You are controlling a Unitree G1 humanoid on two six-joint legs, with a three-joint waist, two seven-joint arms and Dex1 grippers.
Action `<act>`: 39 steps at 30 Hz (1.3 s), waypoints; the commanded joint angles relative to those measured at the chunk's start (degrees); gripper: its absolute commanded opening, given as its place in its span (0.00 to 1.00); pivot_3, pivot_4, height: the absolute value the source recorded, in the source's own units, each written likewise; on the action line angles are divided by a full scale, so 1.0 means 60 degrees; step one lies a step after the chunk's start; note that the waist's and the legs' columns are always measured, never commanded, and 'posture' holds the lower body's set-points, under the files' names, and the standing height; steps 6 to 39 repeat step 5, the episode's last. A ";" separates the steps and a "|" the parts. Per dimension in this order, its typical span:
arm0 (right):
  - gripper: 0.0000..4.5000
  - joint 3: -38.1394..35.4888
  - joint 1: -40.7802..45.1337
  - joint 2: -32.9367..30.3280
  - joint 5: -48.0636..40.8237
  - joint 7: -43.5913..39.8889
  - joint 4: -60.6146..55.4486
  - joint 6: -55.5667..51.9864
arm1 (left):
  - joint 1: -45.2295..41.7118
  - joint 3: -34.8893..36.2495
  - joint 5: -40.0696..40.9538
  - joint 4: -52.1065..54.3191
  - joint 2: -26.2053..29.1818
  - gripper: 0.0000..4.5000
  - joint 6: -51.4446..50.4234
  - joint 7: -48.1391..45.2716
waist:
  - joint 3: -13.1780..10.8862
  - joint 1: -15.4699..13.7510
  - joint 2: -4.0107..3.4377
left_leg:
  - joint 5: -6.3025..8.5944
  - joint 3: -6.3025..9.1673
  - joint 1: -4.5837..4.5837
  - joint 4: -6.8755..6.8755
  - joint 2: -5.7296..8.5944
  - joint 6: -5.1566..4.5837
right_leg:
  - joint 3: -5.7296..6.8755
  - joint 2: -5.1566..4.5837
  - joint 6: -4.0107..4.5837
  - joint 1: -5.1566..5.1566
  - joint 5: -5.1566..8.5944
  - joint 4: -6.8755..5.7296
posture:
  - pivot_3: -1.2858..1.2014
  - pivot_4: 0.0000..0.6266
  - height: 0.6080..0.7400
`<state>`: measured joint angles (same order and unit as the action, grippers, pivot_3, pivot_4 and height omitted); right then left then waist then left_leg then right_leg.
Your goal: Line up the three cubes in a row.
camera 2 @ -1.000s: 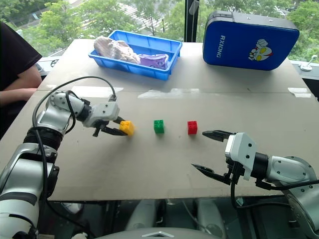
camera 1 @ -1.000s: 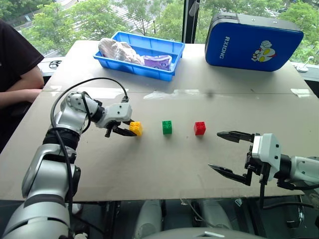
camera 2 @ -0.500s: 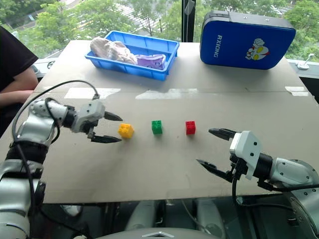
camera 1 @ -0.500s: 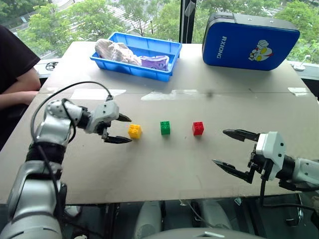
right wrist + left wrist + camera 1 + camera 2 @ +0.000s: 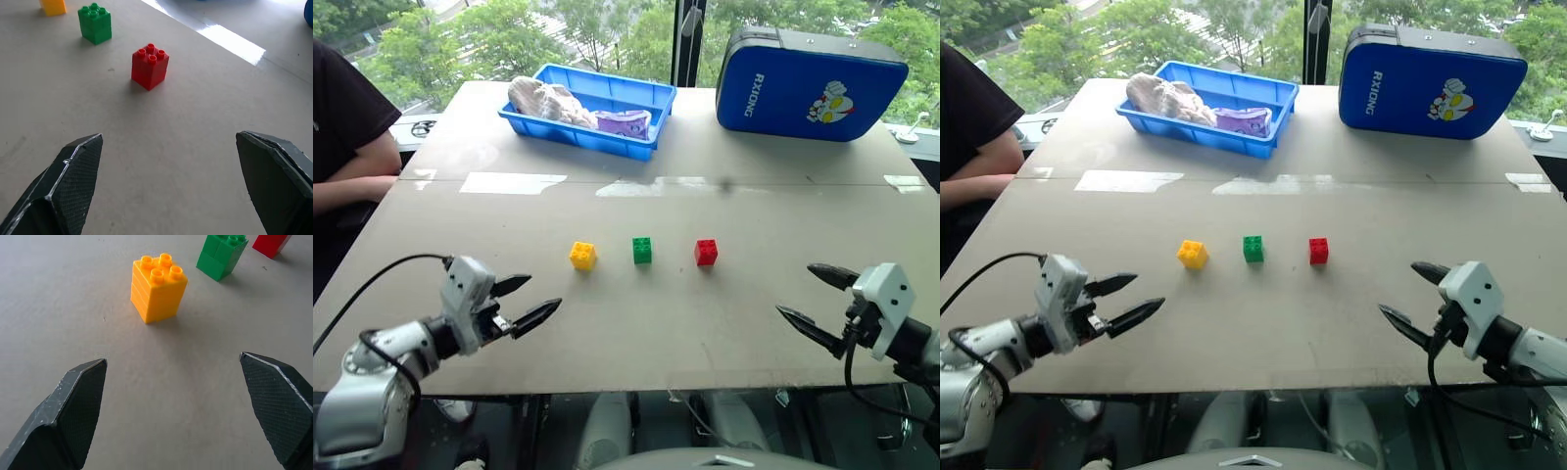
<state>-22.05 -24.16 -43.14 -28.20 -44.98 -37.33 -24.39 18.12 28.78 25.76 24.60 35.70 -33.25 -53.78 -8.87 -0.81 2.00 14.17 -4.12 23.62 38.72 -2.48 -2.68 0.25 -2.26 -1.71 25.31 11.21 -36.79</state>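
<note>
The tabletop carries a blue case at 1 o'clock and a blue tray at 11 o'clock. The left gripper at 8 o'clock and the right gripper at 4 o'clock both stand wide apart and hold nothing. At centre, the yellow cube, green cube and red cube sit upright in a straight row, evenly spaced and apart from both grippers.
</note>
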 commanded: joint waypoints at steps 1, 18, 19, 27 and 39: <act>1.00 -0.0679 -0.0442 -0.0212 -0.0042 -0.0710 0.0150 0.0383 | 0.0669 0.0634 0.0286 0.0587 -0.0131 0.99 0.0282 0.0250 | 0.0004 -0.0002 -0.0006 | 0.0000 0.0002 -0.0001 -0.0001 0.0000 0.0000 | 0.0003 0.0000 0.0000 0.0000 0.0001 0.0001 | 0.52 0.24 1.00; 1.00 -0.1062 -0.0621 -0.0340 -0.0032 -0.1104 0.0381 0.0579 | 0.1199 0.0878 0.0919 0.0820 -0.0272 0.99 0.0222 0.0246 | 0.0017 0.0002 -0.0029 | 0.0002 0.0003 -0.0012 0.0000 0.0000 0.0004 | 0.0003 -0.0004 0.0000 0.0005 0.0001 0.0001 | 0.52 0.24 1.00; 1.00 -0.1062 -0.0621 -0.0340 -0.0032 -0.1104 0.0381 0.0579 | 0.1199 0.0878 0.0919 0.0820 -0.0272 0.99 0.0222 0.0246 | 0.0017 0.0002 -0.0029 | 0.0002 0.0003 -0.0012 0.0000 0.0000 0.0004 | 0.0003 -0.0004 0.0000 0.0005 0.0001 0.0001 | 0.52 0.24 1.00; 1.00 -0.1062 -0.0621 -0.0340 -0.0032 -0.1104 0.0381 0.0579 | 0.1199 0.0878 0.0919 0.0820 -0.0272 0.99 0.0222 0.0246 | 0.0017 0.0002 -0.0029 | 0.0002 0.0003 -0.0012 0.0000 0.0000 0.0004 | 0.0003 -0.0004 0.0000 0.0005 0.0001 0.0001 | 0.52 0.24 1.00; 1.00 -0.1062 -0.0621 -0.0340 -0.0032 -0.1104 0.0381 0.0579 | 0.1199 0.0878 0.0919 0.0820 -0.0272 0.99 0.0222 0.0246 | 0.0017 0.0002 -0.0029 | 0.0002 0.0003 -0.0012 0.0000 0.0000 0.0004 | 0.0003 -0.0004 0.0000 0.0005 0.0001 0.0001 | 0.52 0.24 1.00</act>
